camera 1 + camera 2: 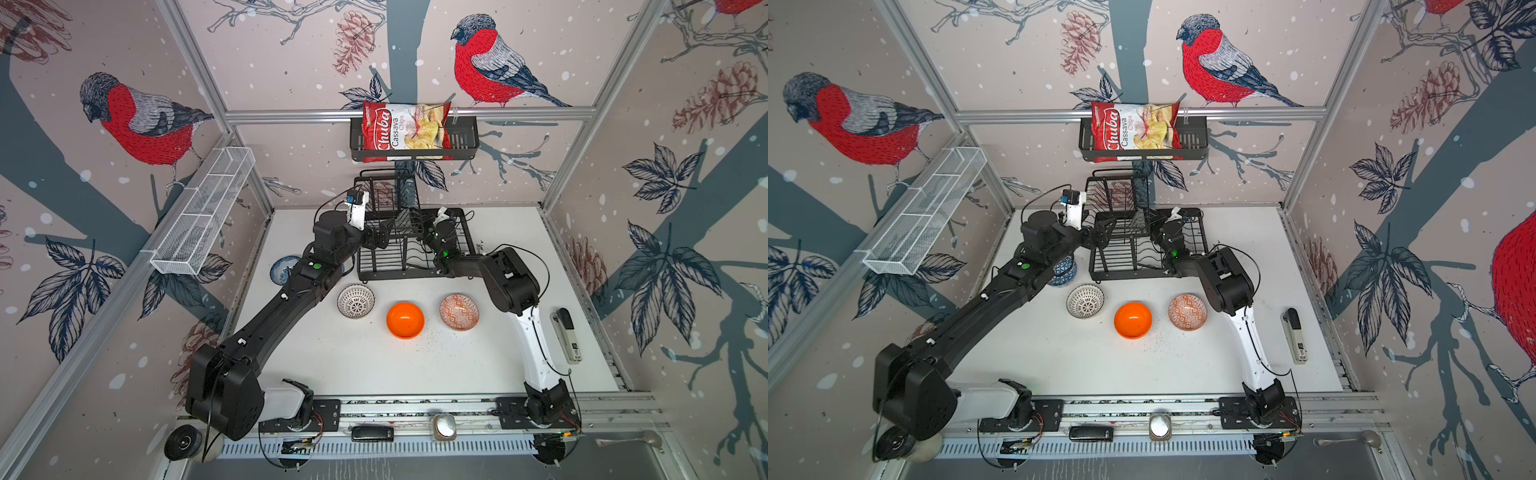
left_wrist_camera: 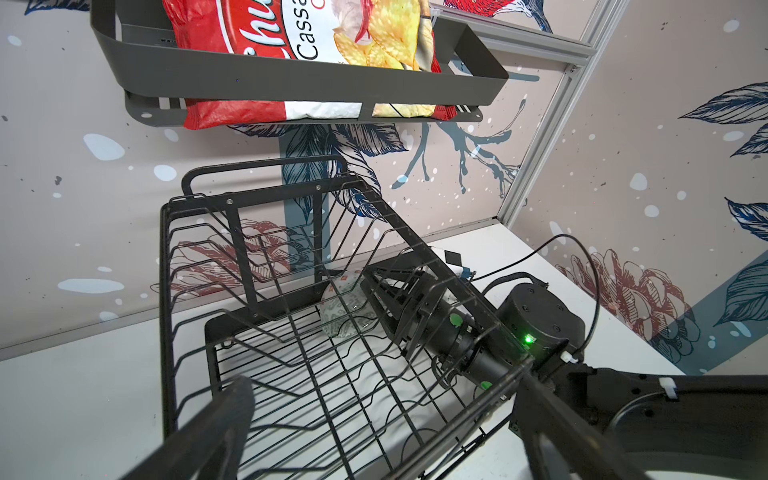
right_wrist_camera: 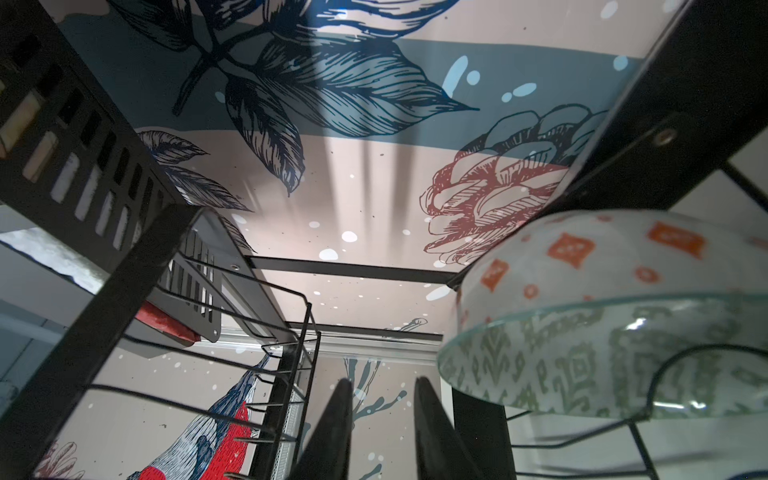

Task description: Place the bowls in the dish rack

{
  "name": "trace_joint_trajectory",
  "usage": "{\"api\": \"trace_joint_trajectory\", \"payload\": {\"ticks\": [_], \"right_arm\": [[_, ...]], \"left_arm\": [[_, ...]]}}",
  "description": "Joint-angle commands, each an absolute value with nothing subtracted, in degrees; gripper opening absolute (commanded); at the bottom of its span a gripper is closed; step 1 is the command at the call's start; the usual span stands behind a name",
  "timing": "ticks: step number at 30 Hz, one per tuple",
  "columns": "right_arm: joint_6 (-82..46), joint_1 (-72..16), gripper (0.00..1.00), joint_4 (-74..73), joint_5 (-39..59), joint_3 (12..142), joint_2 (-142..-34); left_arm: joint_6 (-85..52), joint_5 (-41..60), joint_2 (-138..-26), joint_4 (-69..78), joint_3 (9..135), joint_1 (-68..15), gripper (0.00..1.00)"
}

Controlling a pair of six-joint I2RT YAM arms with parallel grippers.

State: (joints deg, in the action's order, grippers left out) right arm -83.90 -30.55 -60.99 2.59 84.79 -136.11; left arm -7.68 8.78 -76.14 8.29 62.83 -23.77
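Observation:
The black wire dish rack (image 1: 467, 237) (image 1: 1096, 266) stands at the back of the table. A grey-green patterned bowl (image 2: 349, 309) (image 3: 602, 353) leans on edge among the lower wires, under the raised shelf. My right gripper (image 3: 382, 386) (image 2: 370, 282) is inside the rack beside that bowl, jaws a little apart, nothing between them. My left gripper (image 2: 382, 436) (image 1: 384, 232) hangs wide open at the rack's left side. On the table sit a black-lined white bowl (image 1: 355, 301), a plain orange bowl (image 1: 405, 320), an orange-red patterned bowl (image 1: 459, 311) and a blue-white bowl (image 1: 1064, 270), partly under the left arm.
A black slatted basket with a chips bag (image 1: 407, 133) hangs on the back wall above the rack. A white mesh basket (image 1: 203, 216) runs along the left wall. A stapler (image 1: 567, 332) lies at the table's right edge.

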Motion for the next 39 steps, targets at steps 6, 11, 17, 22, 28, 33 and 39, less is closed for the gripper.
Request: {"api": "trace_joint_trajectory", "payload": {"ticks": [6, 11, 17, 22, 28, 33, 39], "right_arm": [[-81.4, -29.9, 0.35, -62.7, 3.0, 76.9, -129.0], [-79.7, -29.5, 0.39, -62.5, 3.4, 70.5, -123.8], [-79.0, -27.9, 0.46, -60.3, 6.3, 63.3, -117.4], [-74.9, -25.8, 0.51, -54.8, 9.0, 58.9, -111.2], [-69.7, -23.2, 0.65, -49.7, 11.7, 55.3, -104.6], [-63.3, -21.1, 0.83, -42.8, 12.5, 53.7, -98.1], [-53.5, -20.1, 1.00, -32.3, 12.7, 55.1, -90.9]], "left_arm": [[-10.9, 7.1, -75.5, 9.7, 63.0, -22.7, 0.98], [-12.6, 4.2, -75.2, 9.5, 62.6, -20.6, 0.98], [-13.9, -6.9, -73.2, 6.0, 63.1, -20.2, 0.98], [-20.3, -10.2, -71.6, 0.3, 63.3, -16.5, 0.98], [-37.1, 2.1, -69.7, -2.3, 58.0, -2.5, 0.98], [-39.8, 3.1, -72.5, -10.4, 58.3, 3.9, 0.98], [-41.8, -0.5, -77.1, -18.6, 60.0, 7.5, 0.98]]}}
